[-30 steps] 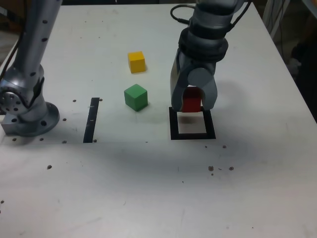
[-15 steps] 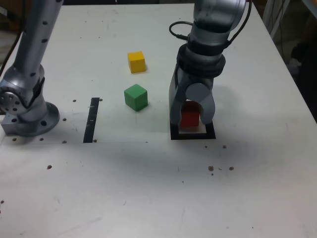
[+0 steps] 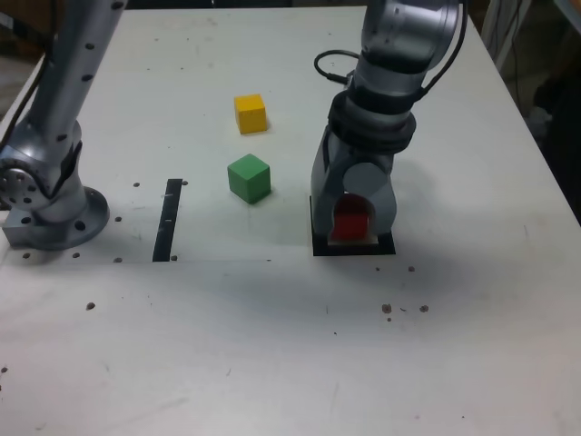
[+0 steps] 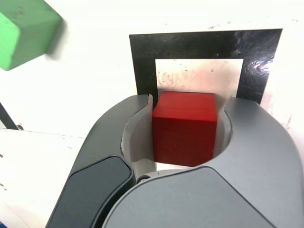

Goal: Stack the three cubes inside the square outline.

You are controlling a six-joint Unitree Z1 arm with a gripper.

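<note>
Red solid cube (image 4: pixel 184 127) is set down inside the black square outline (image 4: pixel 142 61), flanked by the grey tool (image 3: pixel 352 222); whether the jaws grip it cannot be told.

You see a matt red cube (image 4: pixel 184 127), glossy black square outline (image 4: pixel 145 61), smooth grey plastic-looking jaws, and a scuffed, speckled white counter (image 3: pixel 272 345).

Red cube (image 3: pixel 352 218) sits in the square outline (image 3: pixel 320 245); green cube (image 3: pixel 249 177), yellow cube (image 3: pixel 251 113) outside.
</note>
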